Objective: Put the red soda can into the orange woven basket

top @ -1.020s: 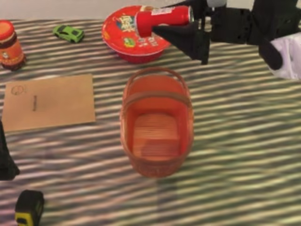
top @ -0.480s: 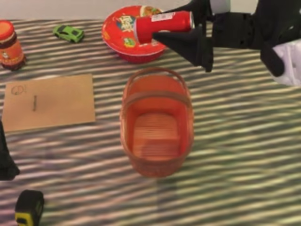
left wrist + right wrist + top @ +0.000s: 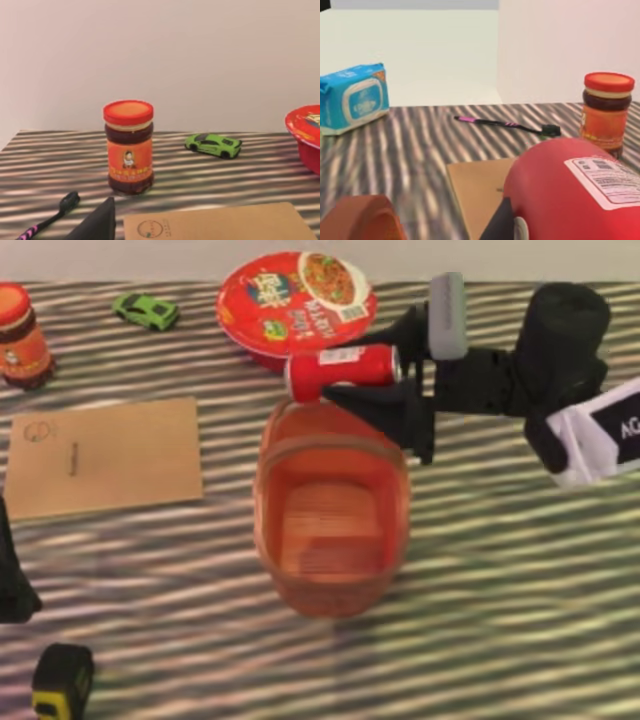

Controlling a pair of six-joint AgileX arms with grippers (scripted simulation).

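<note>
The red soda can lies sideways in the air, with my right gripper shut on it. It hangs over the far rim of the orange woven basket, which stands upright at the table's middle with nothing inside. In the right wrist view the red soda can fills the near corner, a dark finger against it, and part of the basket's handle shows beside it. My left gripper is parked at the table's left edge.
A big red noodle bowl stands just behind the basket. An orange-red jar and a green toy car sit far left. A brown notebook lies left of the basket, and a tape measure sits at the near left.
My right gripper has carried the can off the noodle bowl and toward the near side, and now holds it over the basket's far rim. The left arm has not moved.
</note>
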